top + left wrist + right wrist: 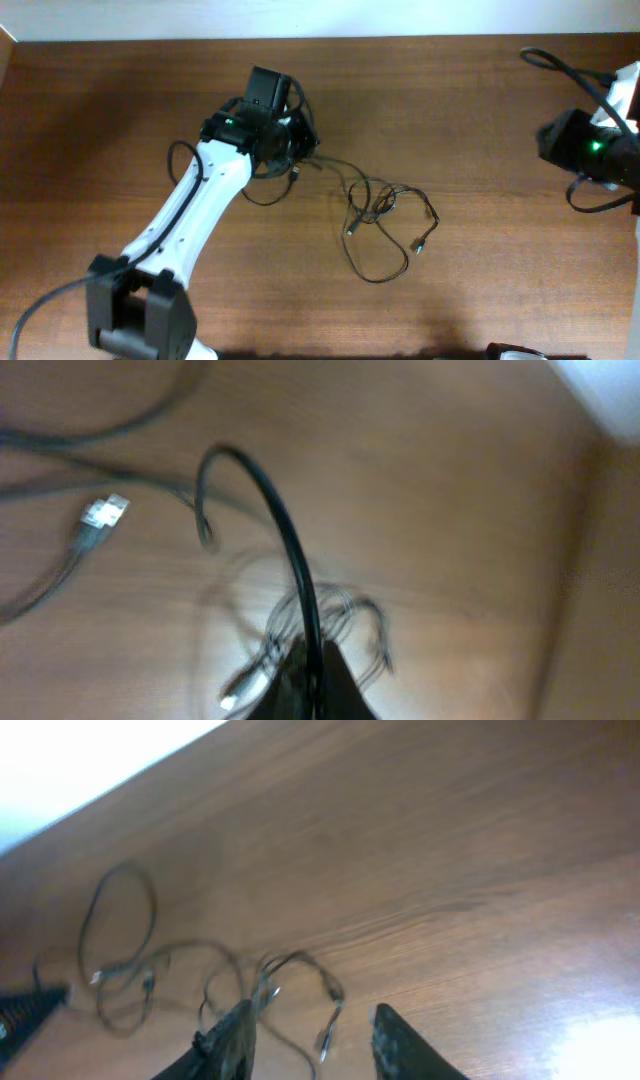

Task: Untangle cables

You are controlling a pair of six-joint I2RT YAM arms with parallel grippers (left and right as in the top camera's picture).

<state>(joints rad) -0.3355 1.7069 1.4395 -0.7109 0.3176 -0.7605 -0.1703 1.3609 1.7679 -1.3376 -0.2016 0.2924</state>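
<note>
The cables [383, 205] lie as a loose tangle near the middle of the tabletop [480, 110], with one strand running left from the knot toward my left arm. My left tool [308, 685] is closed tight on one black cord of the cables, which arcs up from between its tips. My right tool [310, 1045] is well apart at the right side, its jaws partly open over bare wood, with the tangle beyond its tips.
</note>
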